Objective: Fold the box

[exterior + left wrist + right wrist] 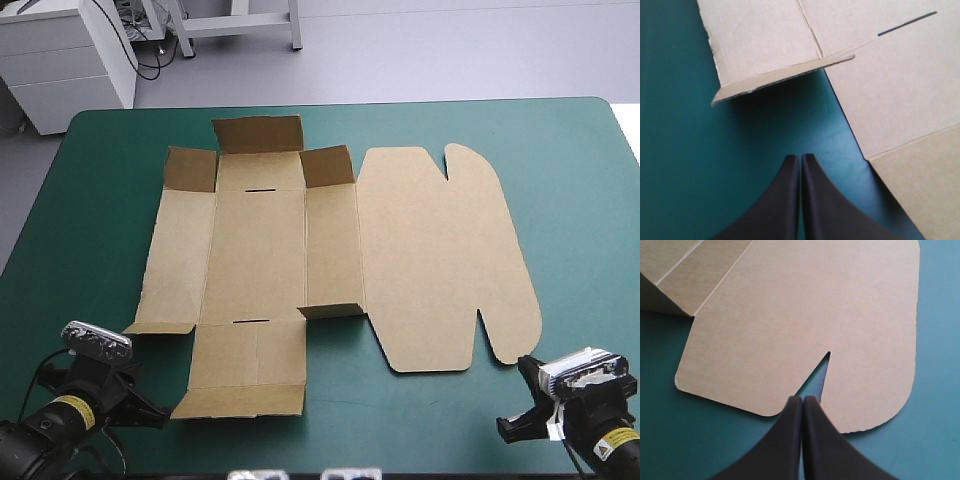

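Note:
The brown box [330, 250] lies as a cut sheet in the middle of the teal-green cover, its rounded lid [440, 260] flat on the right. Three far flaps [260, 135] stand partly raised. My left gripper [150, 412] rests near the front left corner, shut and empty. In the left wrist view that gripper [800, 157] points at a small side flap [785, 75] lifted slightly off the cover. My right gripper [508, 428] sits at the front right, also shut. In its own view the right gripper [803, 399] is just short of the lid's notch [822, 370].
Teal-green cover [100, 200] shows on every side of the board. The table's near edge runs close behind both grippers. The near flap [245, 370] stands partly raised between the two arms.

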